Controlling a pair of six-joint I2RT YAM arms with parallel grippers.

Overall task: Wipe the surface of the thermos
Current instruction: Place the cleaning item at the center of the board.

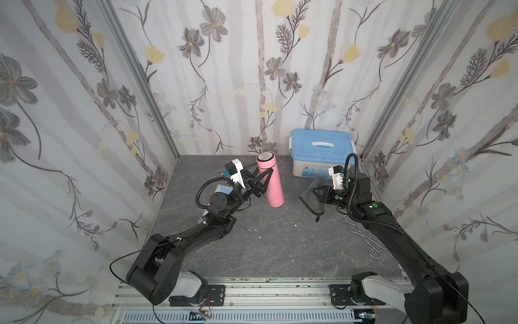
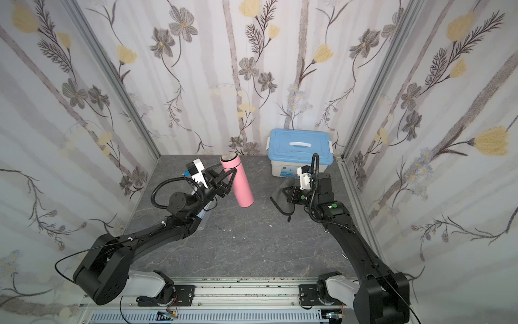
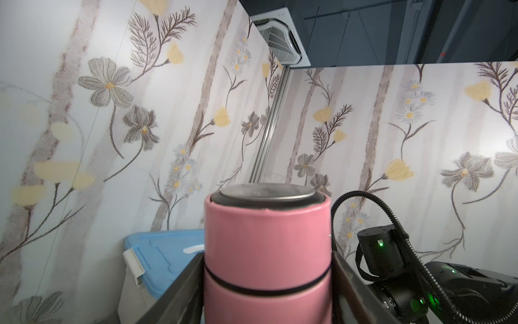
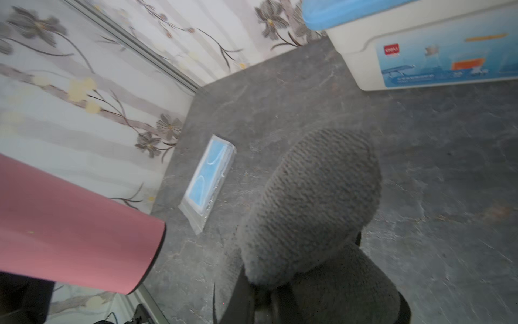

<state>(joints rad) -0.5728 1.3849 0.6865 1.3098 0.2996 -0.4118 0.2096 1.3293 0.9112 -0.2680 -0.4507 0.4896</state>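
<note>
Thermos [image 1: 270, 181]: table [image 1: 280, 246] centre, tilted, cap toward 11 o'clock; left pincer [image 1: 265, 179] clamped round its upper body; right pincer [image 1: 315, 193] closed on grey cloth [image 1: 309, 202] at 3 o'clock, apart from thermos; box [image 1: 319, 153] at 1 o'clock against back wall; tongs [image 1: 364, 238] by right edge; near half bare.
</note>
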